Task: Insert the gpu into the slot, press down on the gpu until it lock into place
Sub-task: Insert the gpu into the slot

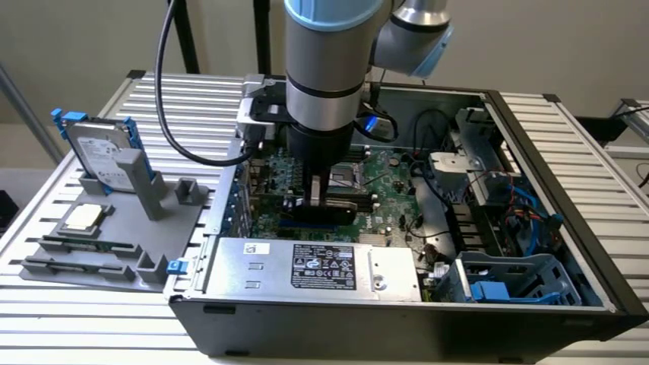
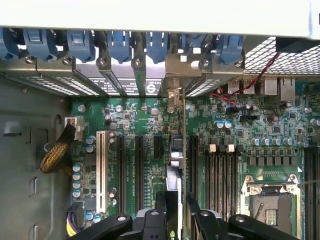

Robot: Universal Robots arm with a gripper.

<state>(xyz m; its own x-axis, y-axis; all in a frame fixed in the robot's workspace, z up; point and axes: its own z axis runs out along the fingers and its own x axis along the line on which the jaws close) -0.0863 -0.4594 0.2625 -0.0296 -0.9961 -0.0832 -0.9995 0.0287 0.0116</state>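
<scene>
In the exterior view my gripper (image 1: 319, 199) reaches down into the open computer case, shut on the gpu (image 1: 322, 207), a small black card held upright over the green motherboard. The card's lower edge is right at the blue slot (image 1: 304, 226); I cannot tell whether it is seated. In the wrist view the two black fingers (image 2: 161, 207) flank the gpu (image 2: 175, 175), seen edge-on between the black expansion slots and reaching toward the rear bracket opening (image 2: 172, 95). The gripper (image 2: 177, 202) hides the card's near end.
A silver power supply (image 1: 315, 266) lies just in front of the card. Black memory slots (image 2: 220, 175) and the silver cpu socket (image 2: 270, 205) sit beside it, and a white slot (image 2: 101, 170) on the other side. Blue clips (image 2: 120, 42) line the rear. A hard drive (image 1: 102, 152) stands outside the case.
</scene>
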